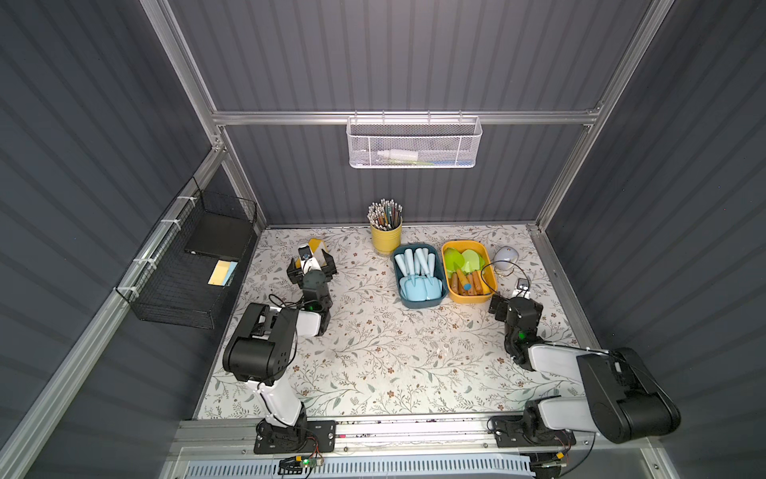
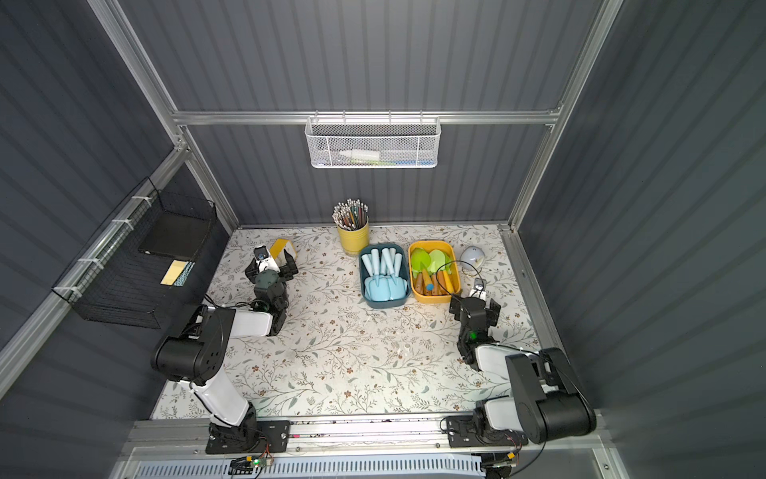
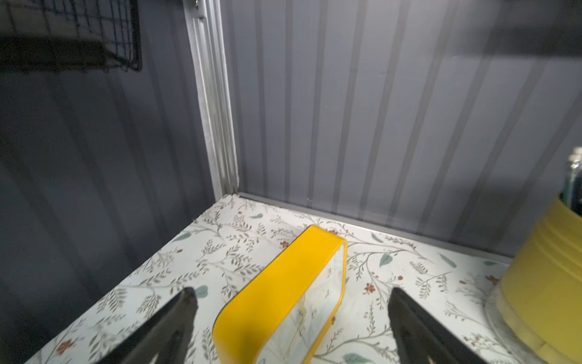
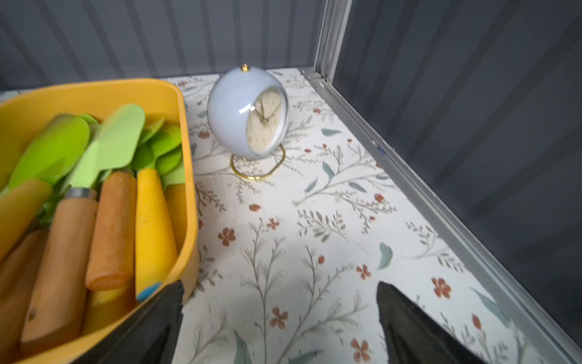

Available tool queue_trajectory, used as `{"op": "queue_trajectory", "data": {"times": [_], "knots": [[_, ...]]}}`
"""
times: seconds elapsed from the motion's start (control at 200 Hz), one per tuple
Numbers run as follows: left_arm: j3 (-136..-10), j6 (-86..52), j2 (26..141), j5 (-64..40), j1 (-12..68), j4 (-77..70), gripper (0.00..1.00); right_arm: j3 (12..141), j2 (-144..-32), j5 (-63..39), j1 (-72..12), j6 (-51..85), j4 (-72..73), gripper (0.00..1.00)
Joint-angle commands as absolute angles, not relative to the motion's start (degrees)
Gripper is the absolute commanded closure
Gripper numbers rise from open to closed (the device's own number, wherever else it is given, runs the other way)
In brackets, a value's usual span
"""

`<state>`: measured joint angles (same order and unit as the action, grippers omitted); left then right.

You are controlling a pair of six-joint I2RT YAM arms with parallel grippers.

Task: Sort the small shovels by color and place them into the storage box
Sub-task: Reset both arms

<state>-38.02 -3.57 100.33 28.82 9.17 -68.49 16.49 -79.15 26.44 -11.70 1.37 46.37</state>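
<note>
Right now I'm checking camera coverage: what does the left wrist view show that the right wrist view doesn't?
Left wrist only: yellow-framed clock, yellow pencil cup, black wire basket.
Right wrist only: yellow box of green shovels, pale-blue clock.
Both: floral tabletop, grey walls, and the left gripper or right gripper, open and empty.

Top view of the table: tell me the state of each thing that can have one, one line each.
Pale blue plastic shovels: all inside the dark teal box.
Green-bladed wooden-handled shovels: all inside the yellow box.
Left gripper: open, empty.
Right gripper: open, empty.
Yellow ribbed cup: upright, full of pencils.
Round pale blue clock: upright on its gold stand.
Yellow rectangular clock: on the table, not held.
</note>
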Motion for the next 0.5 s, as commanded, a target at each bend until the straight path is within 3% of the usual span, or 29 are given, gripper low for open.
{"op": "queue_trajectory", "data": {"times": [0.0, 0.105, 0.15, 0.215, 0.3, 0.39, 0.495], "knots": [[-36.63, -2.99, 99.60, 19.58, 5.26, -77.55, 0.01, 18.32, -81.43, 21.23, -11.17, -3.07, 57.23, 0.01], [-32.52, -2.01, 97.61, 13.74, 4.13, -83.13, 0.01, 16.52, -86.56, 19.04, -9.03, -3.87, 68.03, 0.01], [-31.98, -1.97, 97.39, 13.37, 4.05, -83.93, 0.01, 16.86, -87.01, 17.90, -7.02, -1.57, 67.25, 0.01], [-30.89, -2.02, 97.06, 13.28, 4.04, -85.45, 0.01, 16.31, -85.05, 8.59, -2.62, 1.72, 63.04, 0.01], [-29.70, -2.02, 96.77, 12.71, 3.81, -87.39, 0.01, 11.46, -90.99, 4.81, -1.04, 1.17, 81.72, 0.01], [-28.04, -2.37, 96.34, 11.45, 3.19, -90.09, 0.01, 15.11, -86.08, 4.85, -1.04, 1.97, 65.60, 0.01], [-22.45, -2.90, 98.32, 13.15, 2.91, -103.31, 0.01, 12.14, -90.21, 4.63, -1.02, 1.23, 78.93, 0.01]]}}
